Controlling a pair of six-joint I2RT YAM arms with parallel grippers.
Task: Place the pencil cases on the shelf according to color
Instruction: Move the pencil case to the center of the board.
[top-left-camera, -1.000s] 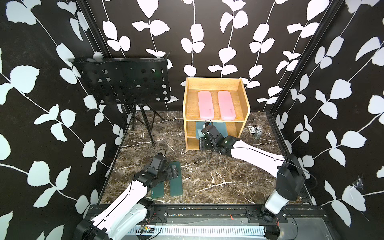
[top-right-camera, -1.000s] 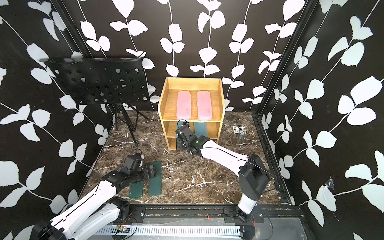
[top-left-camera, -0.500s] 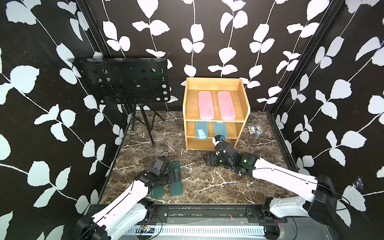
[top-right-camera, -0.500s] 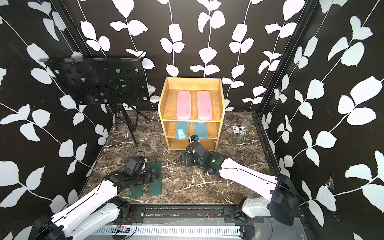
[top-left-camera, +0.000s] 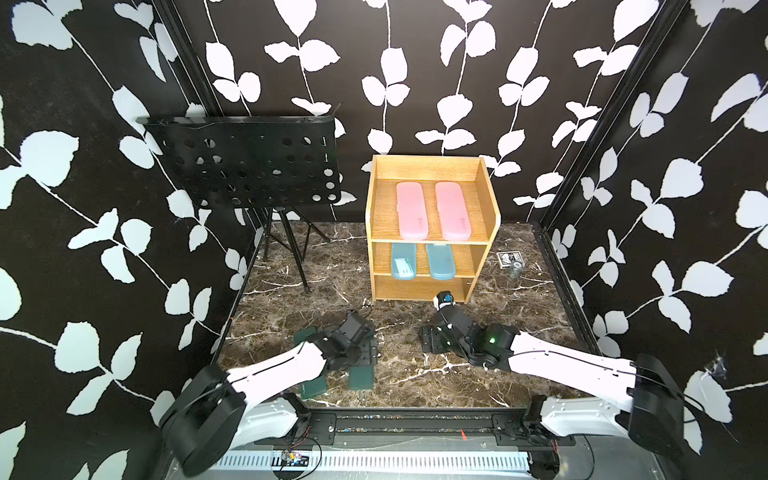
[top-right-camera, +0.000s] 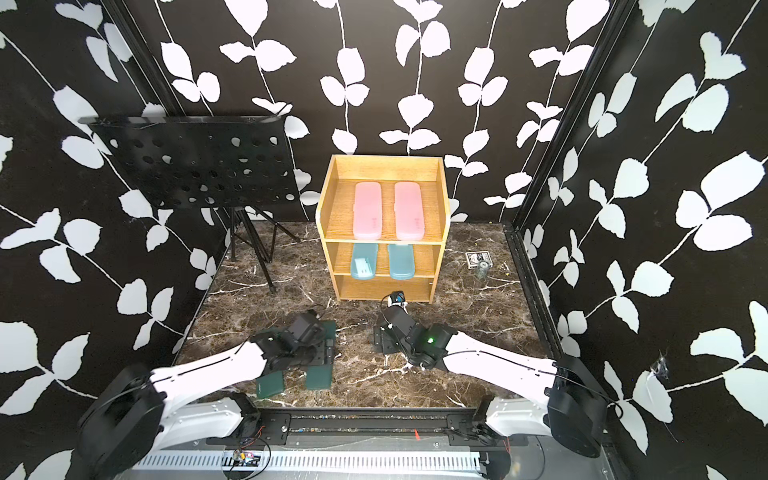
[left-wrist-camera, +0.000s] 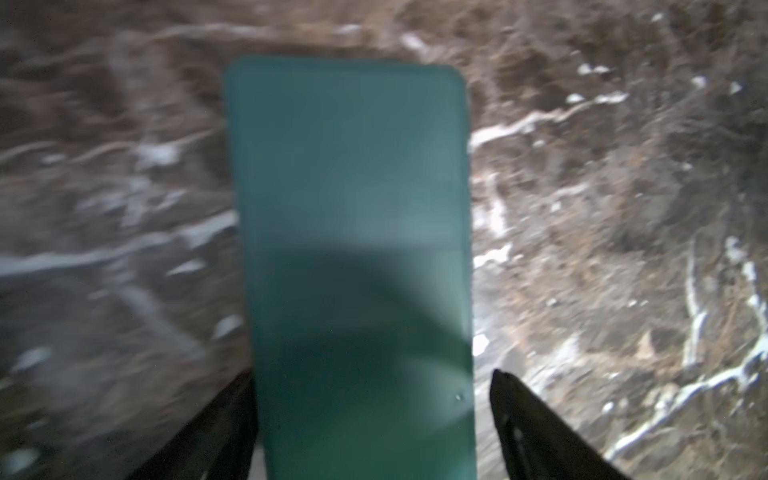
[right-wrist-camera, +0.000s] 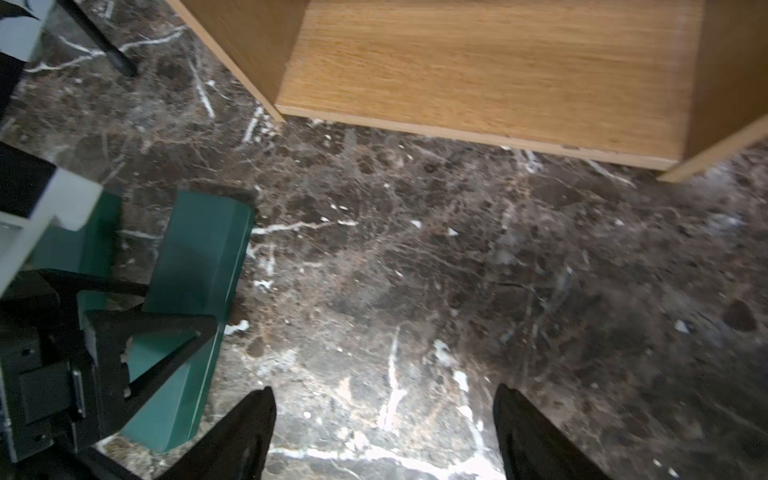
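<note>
Although the walls (top-left-camera: 457, 62) on three sides are black paper printed with white leafy vines, the floor (top-left-camera: 415, 374) is a dark brown marble pattern veined in white. A black perforated music stand (top-left-camera: 249, 162) on a tripod is at the back left, and the shelf (top-left-camera: 492, 208), light oak with three tiers, is at the back centre. No writing can be read. A small dark box (top-left-camera: 506, 258) near the right wall carries print too small to make out, and the pale marks near the cases' front ends are just as illegible. Two translucent pink cases (top-left-camera: 411, 210) lie side by side, front to back, on the top tier. Two translucent light blue cases (top-left-camera: 439, 261) lie likewise on the middle tier, reaching its front edge. On the floor at front left lie the opaque, squarer-cornered dark green ones, close together: the outer green case (top-left-camera: 313, 384) and the inner green case (left-wrist-camera: 353, 187). The left gripper (left-wrist-camera: 372, 374) straddles the inner one with its jaws apart, one finger at the case's edge, a sliver of floor beside the other; that view is blurred. The right gripper (right-wrist-camera: 384, 388) hangs spread wide over bare floor in front of the shelf, holding nothing.
</note>
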